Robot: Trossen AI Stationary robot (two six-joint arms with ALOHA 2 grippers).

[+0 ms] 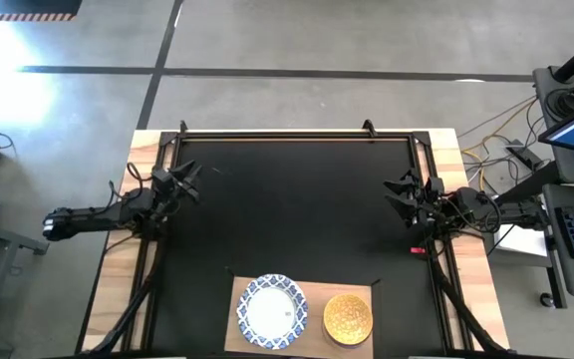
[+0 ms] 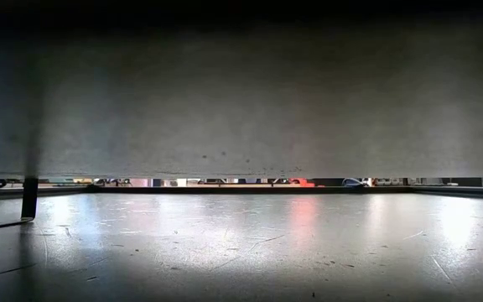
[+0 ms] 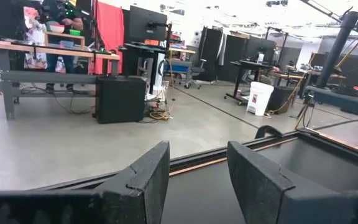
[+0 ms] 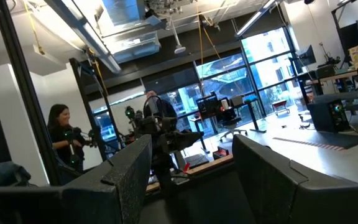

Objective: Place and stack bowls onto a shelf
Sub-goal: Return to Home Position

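Bowls [image 1: 273, 311] sit on the shelf [image 1: 317, 291], likely rigid and breakable; you would pinch a rim. Left tool [image 1: 187, 180] and right tool [image 1: 400, 195] hang open, empty.

My left gripper [image 3: 197, 146]: fingers spread wide, held level above black mat [image 3: 334, 157]. Frame rail [image 3: 197, 163] just ahead; workbench [image 3: 55, 50], white bin [image 3: 258, 98] farther off.

Shelf [image 1: 312, 291]: centre of mat's [image 1: 287, 209] near edge. On shelf: large bowl [image 1: 272, 311] left, small bowl [image 1: 348, 318] just beside it, right. Left gripper [image 1: 189, 178], right gripper [image 1: 399, 194]: mat's left and right edges.
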